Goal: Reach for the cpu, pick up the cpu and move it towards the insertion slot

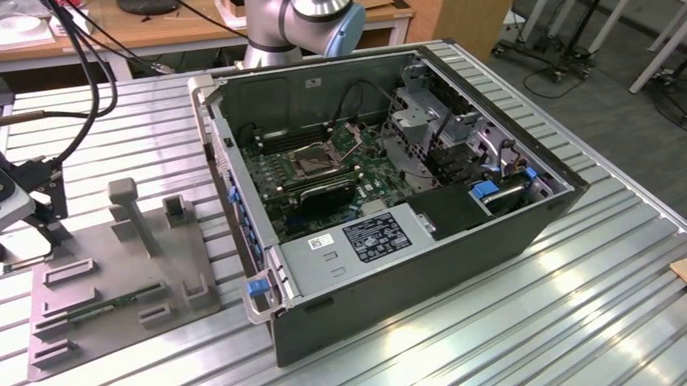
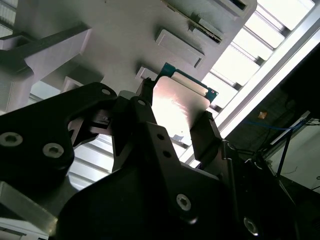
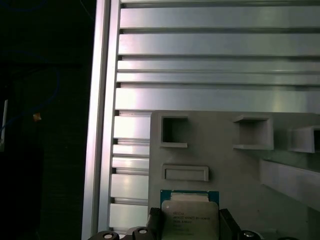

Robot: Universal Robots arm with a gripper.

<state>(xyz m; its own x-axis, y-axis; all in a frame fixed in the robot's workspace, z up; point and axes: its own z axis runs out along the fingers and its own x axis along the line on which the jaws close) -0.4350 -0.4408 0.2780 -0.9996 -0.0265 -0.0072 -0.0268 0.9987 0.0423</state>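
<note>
The cpu, a thin square chip with a pale metal face and a green edge, sits between the two black fingers of my gripper, which is shut on it. In the first wrist view the cpu hangs over the near part of the grey tray, with a finger pressed on each side; whether it touches the tray I cannot tell. The insertion slot, a square socket with a shiny frame and dark centre, lies on the green board inside the open computer case, far to the exterior view's right of the tray.
The black computer case lies open on the ribbed metal table. Upright posts and raised holders stand on the tray, and a green memory stick lies in it. Cables hang at the exterior view's left.
</note>
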